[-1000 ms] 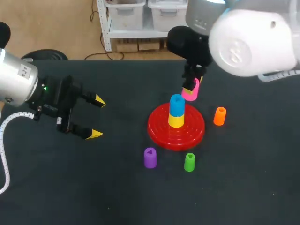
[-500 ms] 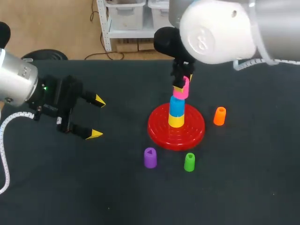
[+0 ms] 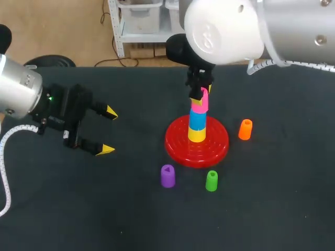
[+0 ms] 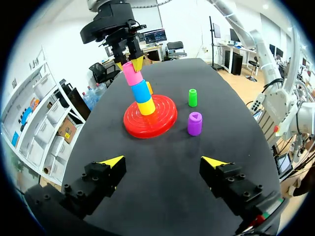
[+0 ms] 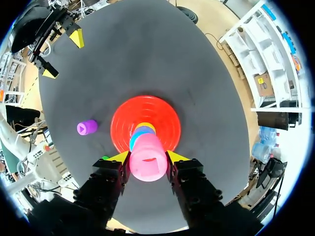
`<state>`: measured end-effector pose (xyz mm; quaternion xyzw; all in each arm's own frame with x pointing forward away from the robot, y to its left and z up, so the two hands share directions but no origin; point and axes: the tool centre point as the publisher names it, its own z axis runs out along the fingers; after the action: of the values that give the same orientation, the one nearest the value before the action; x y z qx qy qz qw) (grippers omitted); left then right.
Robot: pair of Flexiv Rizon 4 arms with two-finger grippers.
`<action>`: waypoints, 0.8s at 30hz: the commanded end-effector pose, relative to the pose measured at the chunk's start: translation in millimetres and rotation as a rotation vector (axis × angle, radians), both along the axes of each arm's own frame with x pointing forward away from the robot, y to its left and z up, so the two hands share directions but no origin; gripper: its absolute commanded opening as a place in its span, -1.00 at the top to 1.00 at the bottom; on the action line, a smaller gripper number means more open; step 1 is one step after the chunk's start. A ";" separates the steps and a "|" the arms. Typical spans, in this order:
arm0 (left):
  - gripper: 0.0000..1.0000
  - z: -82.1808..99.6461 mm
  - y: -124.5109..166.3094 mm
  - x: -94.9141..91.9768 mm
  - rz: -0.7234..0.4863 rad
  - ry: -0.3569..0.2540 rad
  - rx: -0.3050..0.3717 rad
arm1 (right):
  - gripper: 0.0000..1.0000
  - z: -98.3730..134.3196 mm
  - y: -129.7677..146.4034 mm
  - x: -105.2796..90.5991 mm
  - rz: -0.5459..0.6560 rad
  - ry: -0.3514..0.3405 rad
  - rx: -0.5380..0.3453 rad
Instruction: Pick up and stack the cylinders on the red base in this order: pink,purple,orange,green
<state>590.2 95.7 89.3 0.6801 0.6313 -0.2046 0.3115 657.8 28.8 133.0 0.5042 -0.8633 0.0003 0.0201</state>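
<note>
The red base [image 3: 219,145] carries a yellow cylinder [image 3: 197,135] with a blue one [image 3: 197,120] on top of it. My right gripper [image 3: 200,94] is shut on the pink cylinder [image 3: 199,103], held slightly tilted right at the blue one's top. In the right wrist view the pink cylinder [image 5: 146,162] fills the gap between the fingers, above the red base [image 5: 162,118]. The purple cylinder [image 3: 167,176] and green cylinder [image 3: 211,180] stand in front of the base, and the orange cylinder [image 3: 245,129] stands to its right. My left gripper [image 3: 108,130] is open and empty at the left.
In the left wrist view, bare black table lies between my left gripper [image 4: 163,161] and the red base [image 4: 165,118], with the purple cylinder [image 4: 195,123] and green cylinder [image 4: 193,97] beside the base. The table's far edge runs behind the stack.
My right arm has carried the pink cylinder leftwards, from behind the base's right side to directly over the blue cylinder. The left arm has kept still.
</note>
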 end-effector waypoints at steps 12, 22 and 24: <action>-1.00 -1.0 0.6 0.9 -0.002 -0.001 -0.002 | 1.00 0.4 -1.2 -4.6 -0.008 -0.010 0.030; -1.00 -1.0 0.6 0.9 -0.002 -0.001 -0.002 | 1.00 -5.1 2.0 -5.3 0.001 -0.002 0.022; -1.00 -1.0 0.6 0.9 -0.002 -0.001 -0.002 | 1.00 -6.5 1.5 -5.9 0.001 0.002 0.019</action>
<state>590.2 95.7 89.3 0.6801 0.6313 -0.2046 0.3115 652.1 30.2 129.0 0.5051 -0.8629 -0.0089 0.0154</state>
